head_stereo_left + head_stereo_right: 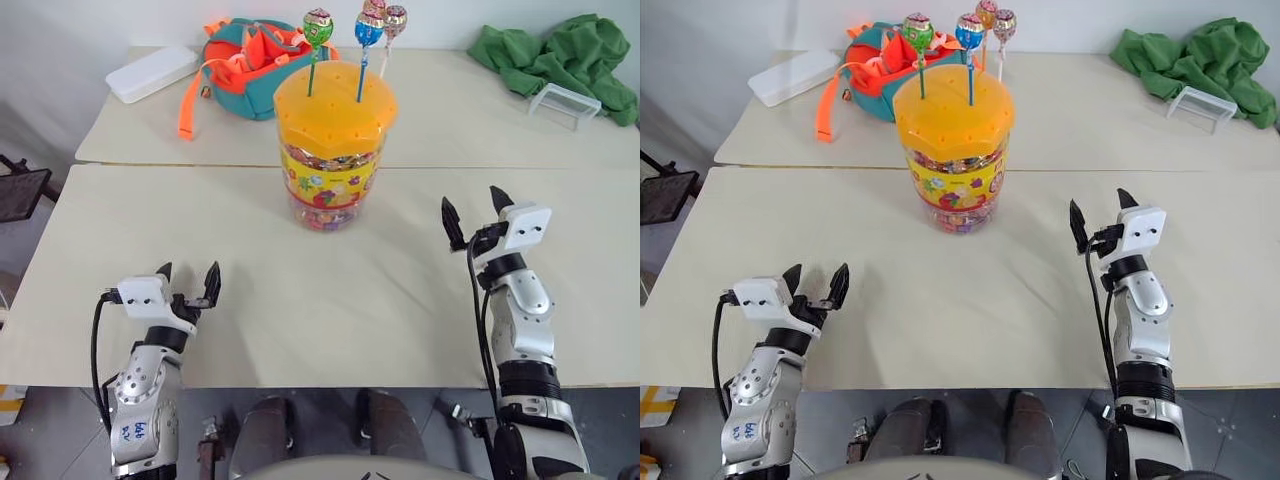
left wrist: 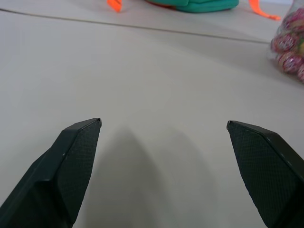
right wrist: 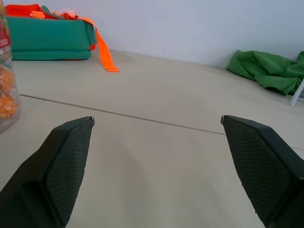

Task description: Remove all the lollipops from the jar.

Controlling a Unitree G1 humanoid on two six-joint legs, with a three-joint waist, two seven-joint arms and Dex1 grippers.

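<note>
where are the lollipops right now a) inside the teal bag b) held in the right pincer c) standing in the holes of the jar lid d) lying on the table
c: the lollipops stand upright with their sticks in the holes of the lid of the jar, while the left pincer and the right pincer are both open and empty, well short of it.

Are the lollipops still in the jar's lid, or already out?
Still in. Four lollipops stand upright with their sticks in holes of the jar's orange lid, and both grippers are open, away from it.

beige table (image 1: 200, 250), jar (image 1: 333, 160), bag (image 1: 255, 55), cloth (image 1: 555, 55)
</note>
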